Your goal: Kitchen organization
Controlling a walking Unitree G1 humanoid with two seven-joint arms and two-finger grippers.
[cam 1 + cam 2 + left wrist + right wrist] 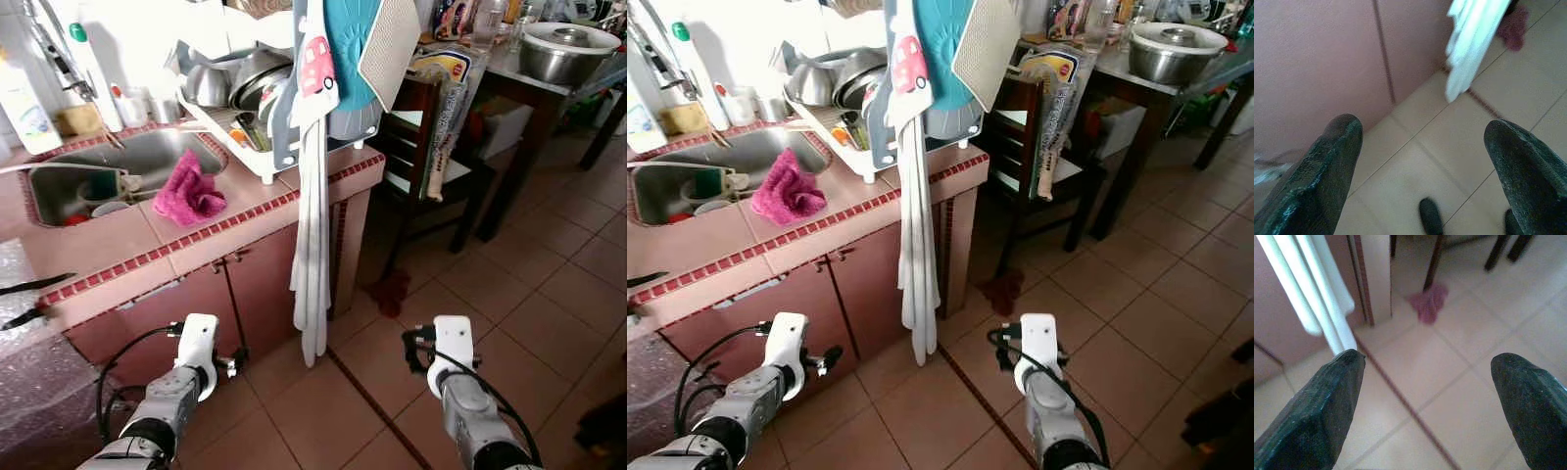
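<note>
A pink tiled counter (pixel 245 211) stands over beige floor tiles (pixel 549 294), its steel sink (pixel 147 157) at ten o'clock holding dishes. A crumpled magenta cloth (pixel 188 193) lies beside the sink; the white dish rack (pixel 250 147) at twelve holds steel bowls. The left gripper (pixel 1422 161) and right gripper (pixel 1427 391) hang spread apart, empty, above the floor.

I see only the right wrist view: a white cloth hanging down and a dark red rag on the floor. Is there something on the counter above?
Observer: Yes. A crumpled pink cloth lies on the pink tiled counter, beside the steel sink.
Operator: From what does the white cloth hang?
Observer: The long white towel hangs from above, by the end of the white plastic dish rack, at the counter's corner.
Operator: And where is the left gripper?
Observer: The left gripper is low, before the pink cabinet door, fingers open.
</note>
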